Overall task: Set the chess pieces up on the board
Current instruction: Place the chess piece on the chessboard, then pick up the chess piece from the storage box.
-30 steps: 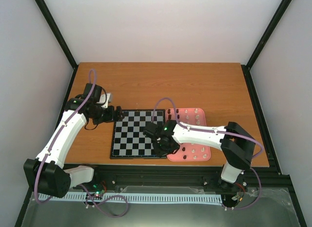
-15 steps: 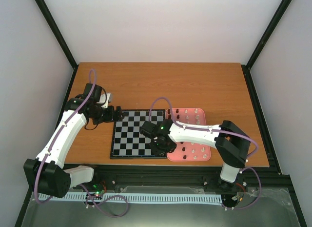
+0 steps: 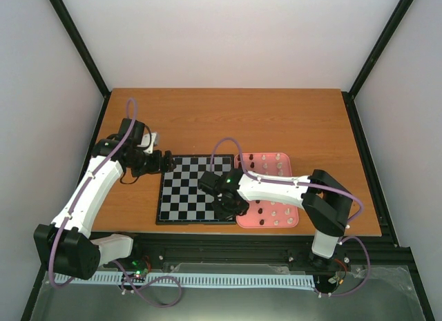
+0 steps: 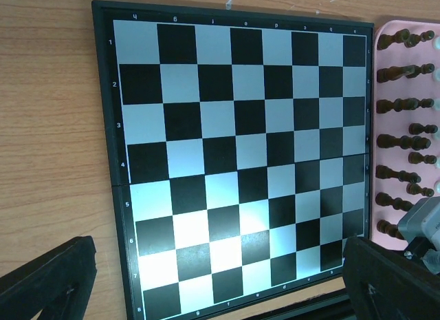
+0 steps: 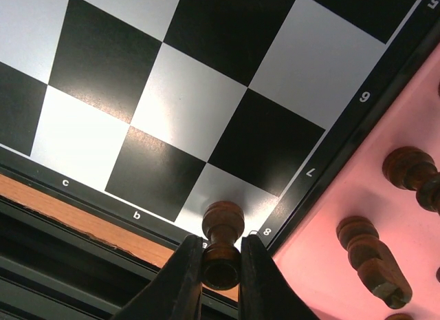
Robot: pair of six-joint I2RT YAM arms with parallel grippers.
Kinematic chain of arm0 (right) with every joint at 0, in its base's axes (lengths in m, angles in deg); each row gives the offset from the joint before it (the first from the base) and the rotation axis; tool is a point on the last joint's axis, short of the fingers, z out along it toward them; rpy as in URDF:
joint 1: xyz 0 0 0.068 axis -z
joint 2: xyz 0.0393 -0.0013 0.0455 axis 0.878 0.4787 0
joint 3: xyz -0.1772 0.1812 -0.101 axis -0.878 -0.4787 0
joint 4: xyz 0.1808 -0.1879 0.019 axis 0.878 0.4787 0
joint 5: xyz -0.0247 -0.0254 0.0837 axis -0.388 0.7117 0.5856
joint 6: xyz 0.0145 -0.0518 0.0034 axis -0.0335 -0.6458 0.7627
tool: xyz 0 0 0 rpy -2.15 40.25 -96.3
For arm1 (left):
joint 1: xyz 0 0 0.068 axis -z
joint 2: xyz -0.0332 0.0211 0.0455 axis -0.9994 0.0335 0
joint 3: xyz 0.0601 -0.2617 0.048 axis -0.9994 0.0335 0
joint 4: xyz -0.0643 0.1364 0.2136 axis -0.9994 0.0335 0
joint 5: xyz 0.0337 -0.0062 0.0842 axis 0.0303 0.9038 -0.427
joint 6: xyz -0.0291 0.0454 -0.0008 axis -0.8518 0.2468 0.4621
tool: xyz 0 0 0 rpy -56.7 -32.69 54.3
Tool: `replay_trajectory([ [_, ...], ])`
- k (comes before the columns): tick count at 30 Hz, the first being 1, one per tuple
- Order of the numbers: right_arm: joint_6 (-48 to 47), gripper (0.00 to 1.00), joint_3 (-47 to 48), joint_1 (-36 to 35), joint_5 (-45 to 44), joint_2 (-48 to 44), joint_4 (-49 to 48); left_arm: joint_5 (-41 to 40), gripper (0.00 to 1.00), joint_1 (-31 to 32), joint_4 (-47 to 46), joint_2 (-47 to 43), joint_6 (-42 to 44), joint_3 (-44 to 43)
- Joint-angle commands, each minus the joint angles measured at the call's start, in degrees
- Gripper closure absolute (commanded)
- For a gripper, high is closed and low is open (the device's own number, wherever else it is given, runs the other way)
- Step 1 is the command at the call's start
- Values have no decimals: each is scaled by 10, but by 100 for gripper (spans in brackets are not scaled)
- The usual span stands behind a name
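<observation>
The board (image 3: 183,190) lies between the arms, with the pink tray (image 3: 293,222) against its right side. My right gripper (image 5: 220,250) is shut on a dark brown chess piece (image 5: 223,220). It holds the piece by its stem just above the pale corner square by the "8" mark, at the board's near right corner (image 3: 224,209). More dark pieces (image 4: 399,72) and cream pieces (image 3: 276,214) lie in the tray. My left gripper (image 4: 220,285) hangs open at the board's far left edge (image 3: 166,160), holding nothing.
The pink tray (image 5: 344,189) with dark pieces (image 5: 371,258) lies right beside the held piece. The table's near edge and a black rail (image 5: 82,265) run just below the board's border. Bare wood (image 3: 276,121) stretches behind the board.
My right gripper has shifted slightly left with the dark piece, toward the board's near right corner. The left arm has not moved.
</observation>
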Motion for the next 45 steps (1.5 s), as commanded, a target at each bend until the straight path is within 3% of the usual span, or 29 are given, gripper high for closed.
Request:
replay_trajectory([
  [1,-6,85,9,2,1,12,-8,1,0,3,-8,-1,12,0],
  [7,-6,68,6,2,5,-6,-10,1,0,3,-8,-1,12,1],
  [18,32,49,24,2,-32,-96,53,0,0,3,-6,-1,12,-2],
  [32,67,47,-88,59,-25,-121,22,6,0,3,-9,14,12,-10],
  [45,21,49,-101,83,-2,-86,-20,1,0,3,-8,24,13,-11],
])
